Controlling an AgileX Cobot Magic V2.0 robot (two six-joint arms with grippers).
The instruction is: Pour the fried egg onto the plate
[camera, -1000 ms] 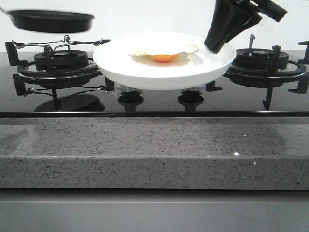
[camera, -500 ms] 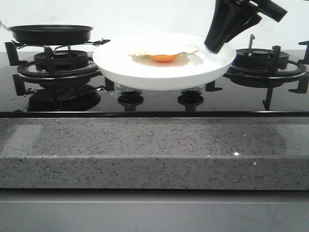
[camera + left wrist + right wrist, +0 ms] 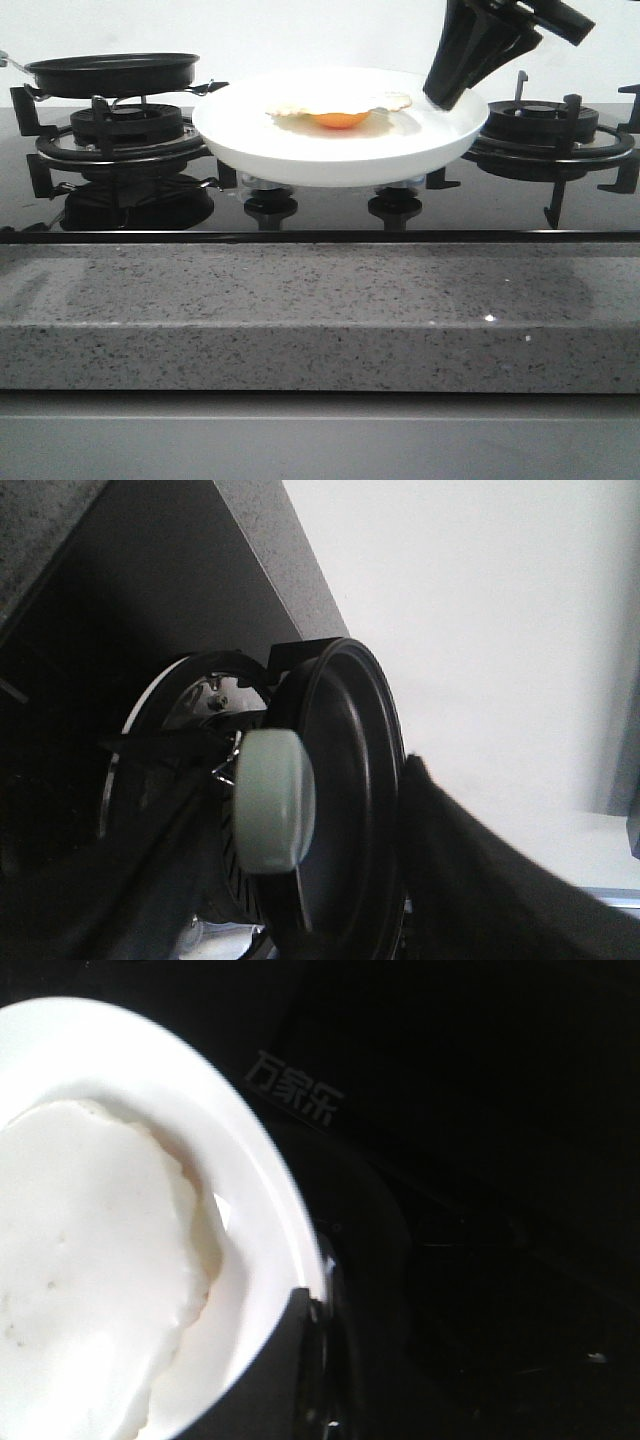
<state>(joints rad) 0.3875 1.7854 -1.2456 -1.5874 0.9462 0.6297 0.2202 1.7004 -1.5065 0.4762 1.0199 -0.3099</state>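
The white plate (image 3: 300,150) is held level above the middle of the hob, with the fried egg (image 3: 338,118) lying on it, orange yolk toward me. My right gripper (image 3: 445,95) is shut on the plate's right rim. In the right wrist view the plate (image 3: 255,1210) and the pale egg (image 3: 90,1260) fill the left side, and the gripper (image 3: 310,1310) pinches the rim. The black frying pan (image 3: 110,72) sits empty just over the left burner. In the left wrist view my left gripper (image 3: 310,930) is letting go of the pan's pale green handle (image 3: 272,800).
The black glass hob has a left burner grate (image 3: 120,130) under the pan and a right burner grate (image 3: 545,125) behind my right gripper. Two knobs (image 3: 270,208) (image 3: 397,208) sit under the plate. A grey speckled counter edge (image 3: 320,310) runs across the front.
The pan has come down from high at the far left to just over the left burner and shifted slightly right. The plate, egg and right gripper have not moved.
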